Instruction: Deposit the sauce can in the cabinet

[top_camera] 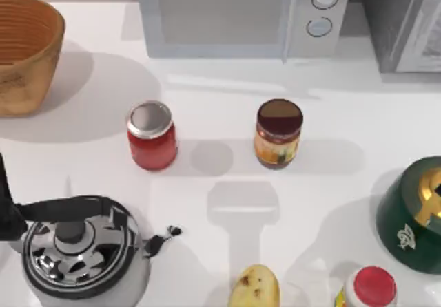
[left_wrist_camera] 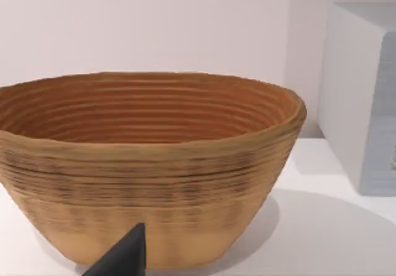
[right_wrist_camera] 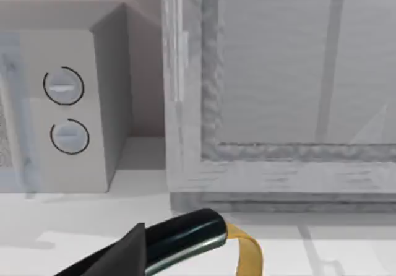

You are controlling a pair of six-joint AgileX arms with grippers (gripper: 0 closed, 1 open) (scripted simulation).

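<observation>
The sauce can [top_camera: 278,132], with a maroon top and a yellow-orange label, stands upright near the middle of the table. The cabinet [top_camera: 406,21] is the dark grey speckled box at the back right. Its light grey framed door [right_wrist_camera: 291,84] looks shut in the right wrist view. A dark part of my right gripper [right_wrist_camera: 127,251] pokes into that view, low over the table and facing the cabinet door. A dark part of my left gripper [left_wrist_camera: 124,258] sits close in front of the woven basket [left_wrist_camera: 148,164]. Neither gripper is near the sauce can.
A white microwave [top_camera: 241,14] stands at the back centre, and the basket [top_camera: 24,52] at back left. A red can [top_camera: 151,135] with a silver top is left of the sauce can. Along the front are a kettle [top_camera: 83,252], a potato [top_camera: 253,288], a red-capped bottle [top_camera: 368,288] and a green pot [top_camera: 413,214].
</observation>
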